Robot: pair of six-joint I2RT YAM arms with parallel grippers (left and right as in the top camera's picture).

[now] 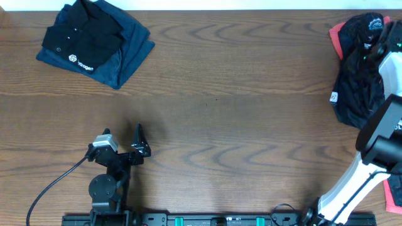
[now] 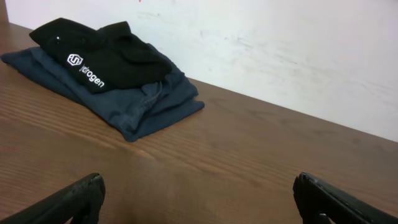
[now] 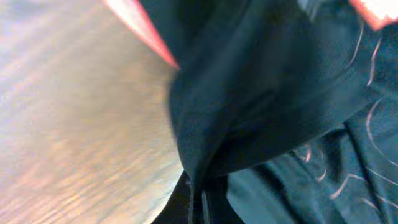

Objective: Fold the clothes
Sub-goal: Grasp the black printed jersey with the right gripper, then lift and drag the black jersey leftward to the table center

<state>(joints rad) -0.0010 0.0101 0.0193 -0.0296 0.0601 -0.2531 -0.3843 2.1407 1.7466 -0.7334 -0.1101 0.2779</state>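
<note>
At the right end effector (image 3: pixel 198 199), black jersey (image 3: pixel 273 99) fabric sits pinched between closed jaws; left end effector (image 2: pixel 198 196) stands wide over the counter (image 2: pixel 236 143).

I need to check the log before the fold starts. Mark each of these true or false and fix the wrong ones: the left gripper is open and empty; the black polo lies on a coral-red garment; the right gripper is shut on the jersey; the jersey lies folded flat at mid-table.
1. The left gripper is open and empty. True.
2. The black polo lies on a coral-red garment. False: it lies on a folded navy garment.
3. The right gripper is shut on the jersey. True.
4. The jersey lies folded flat at mid-table. False: it is crumpled at the table's far right, partly over the coral-red garment.
</note>
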